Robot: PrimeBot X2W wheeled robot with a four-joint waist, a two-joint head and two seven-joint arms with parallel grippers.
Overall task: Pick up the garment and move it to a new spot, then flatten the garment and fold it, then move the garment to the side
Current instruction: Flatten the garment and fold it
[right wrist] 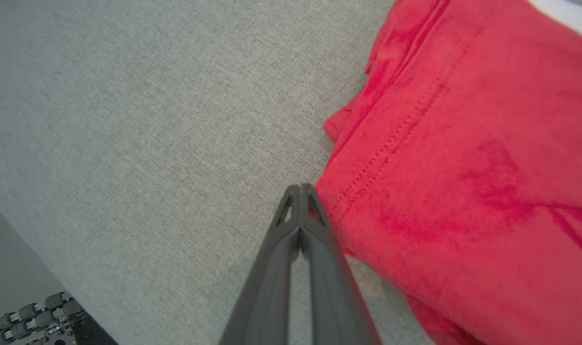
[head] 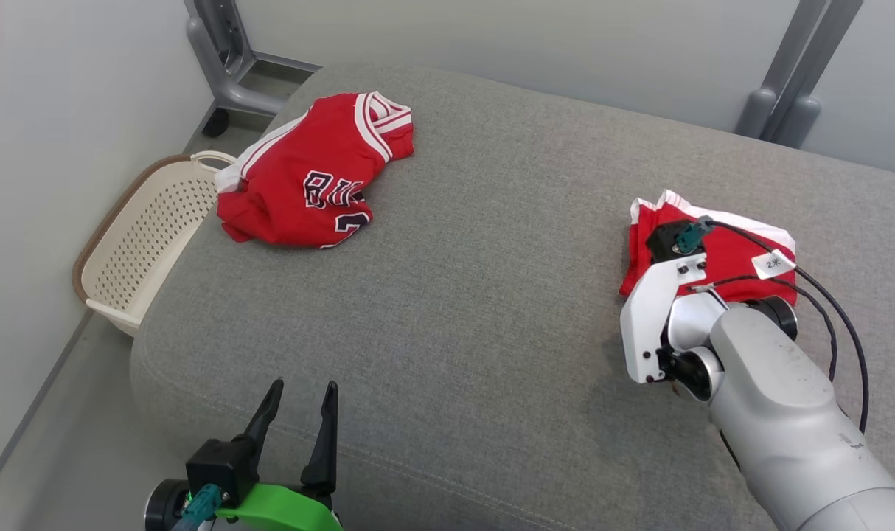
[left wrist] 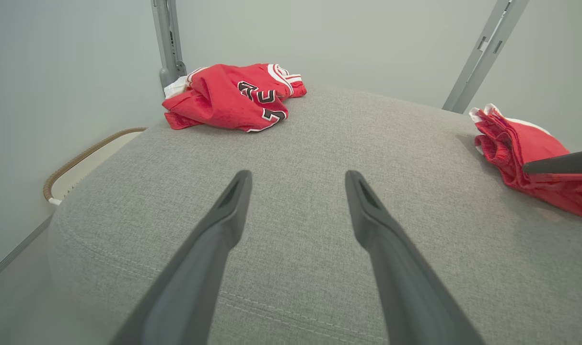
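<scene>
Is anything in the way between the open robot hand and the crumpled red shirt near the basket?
No. Between the open left gripper and the crumpled red jersey lies just bare grey cushion. The folded red garment sits far right.

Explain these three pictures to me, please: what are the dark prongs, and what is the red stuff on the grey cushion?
A two-armed robot took all three: one from its head, one from each wrist. The prongs are its gripper fingers. The left gripper stands open over the grey cushion, holding nothing. The right gripper is shut, its tips at the edge of a folded red garment; whether it pinches cloth I cannot tell. A crumpled red jersey lies at the far left, beside a cream basket on the floor.
</scene>
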